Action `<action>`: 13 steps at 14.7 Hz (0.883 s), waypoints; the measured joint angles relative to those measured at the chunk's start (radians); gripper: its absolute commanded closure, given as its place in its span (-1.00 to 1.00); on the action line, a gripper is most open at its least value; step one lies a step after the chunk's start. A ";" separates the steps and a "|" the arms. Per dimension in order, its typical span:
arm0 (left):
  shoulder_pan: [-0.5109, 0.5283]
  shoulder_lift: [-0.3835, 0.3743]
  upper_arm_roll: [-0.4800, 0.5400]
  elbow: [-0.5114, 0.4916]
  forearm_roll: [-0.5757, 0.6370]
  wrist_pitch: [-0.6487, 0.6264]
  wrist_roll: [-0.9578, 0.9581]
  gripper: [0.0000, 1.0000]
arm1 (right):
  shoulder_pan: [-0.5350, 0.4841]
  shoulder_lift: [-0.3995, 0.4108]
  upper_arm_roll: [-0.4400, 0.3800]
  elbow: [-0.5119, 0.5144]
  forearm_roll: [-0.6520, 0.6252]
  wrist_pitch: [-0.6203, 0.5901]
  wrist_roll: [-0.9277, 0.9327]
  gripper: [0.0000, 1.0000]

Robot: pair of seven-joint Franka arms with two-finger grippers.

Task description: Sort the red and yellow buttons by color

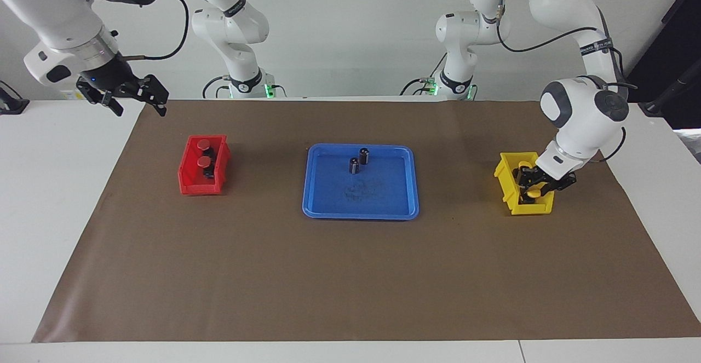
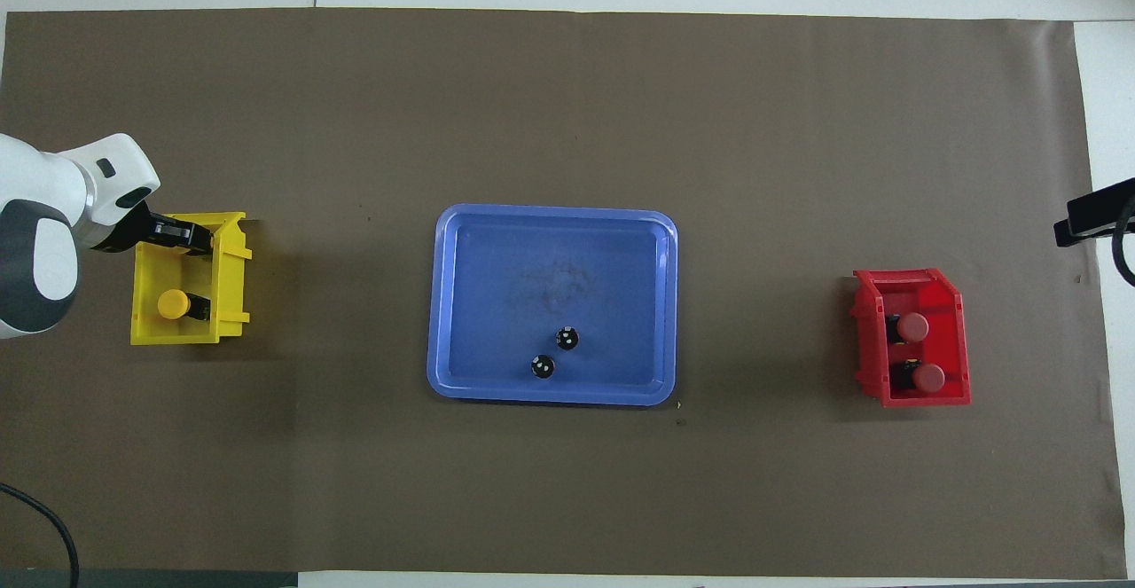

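The left arm bends down steeply, its left hand [image 1: 535, 183] inside the yellow bin [image 1: 509, 188] at the left arm's end of the worktop [image 1: 44, 199]; whether it grips the yellow button [image 1: 533, 192] beneath it cannot be told. Another yellow button [image 2: 173, 304] lies in that bin. The right arm waits raised, right hand [image 1: 137, 97] open. Both red buttons [image 1: 204, 153] sit in the red bin [image 1: 189, 179]. No writing is legible.

I can't make out any readable text from here. The dark bands on the arms [image 1: 598, 44] carry pale lettering, but I can't read it. The bins, the tray and the brown mat show no labels or numbers that I can see.
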 measured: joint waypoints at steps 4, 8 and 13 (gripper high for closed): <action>0.000 -0.008 0.000 0.084 0.002 -0.087 0.006 -0.98 | 0.000 0.000 0.000 -0.003 0.000 0.000 0.001 -1.00; 0.000 -0.031 0.000 0.189 0.016 -0.233 0.013 -1.00 | 0.000 0.000 0.000 -0.006 0.000 0.000 0.003 -1.00; 0.000 -0.066 0.000 0.354 0.036 -0.456 0.013 -1.00 | 0.000 -0.001 0.000 -0.007 -0.001 0.002 0.003 -1.00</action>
